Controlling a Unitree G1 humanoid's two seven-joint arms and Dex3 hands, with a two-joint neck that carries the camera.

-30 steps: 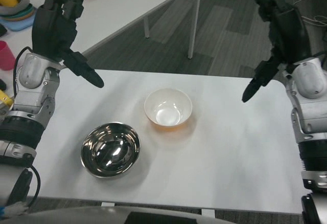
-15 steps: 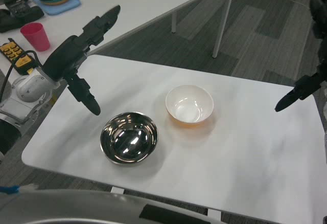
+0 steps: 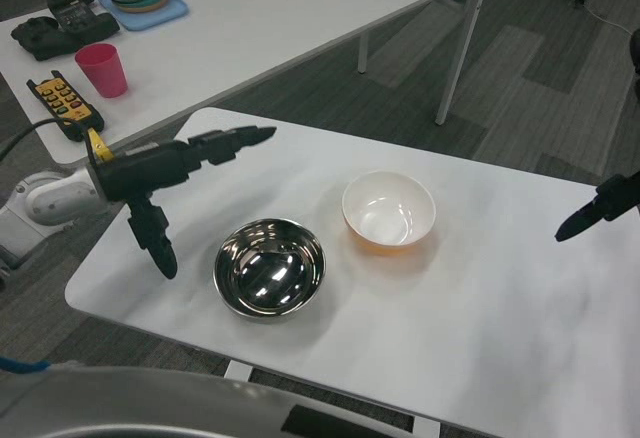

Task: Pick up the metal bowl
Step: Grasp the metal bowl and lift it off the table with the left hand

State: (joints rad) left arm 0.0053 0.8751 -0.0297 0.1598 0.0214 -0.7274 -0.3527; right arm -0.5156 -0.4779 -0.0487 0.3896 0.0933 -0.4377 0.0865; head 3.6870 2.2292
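Head view: metal bowl (image 3: 269, 280) likely light, rigid, slick; best pinched at rim. Left hand (image 3: 170, 183) spread, empty, beside it; right hand (image 3: 600, 208) unclear.

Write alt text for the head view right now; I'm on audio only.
A metal bowl sits untouched on the white table, with the robot's open left hand hovering just to its left. A white bowl stands behind and right of it; only fingertips of the right hand show at the right edge.
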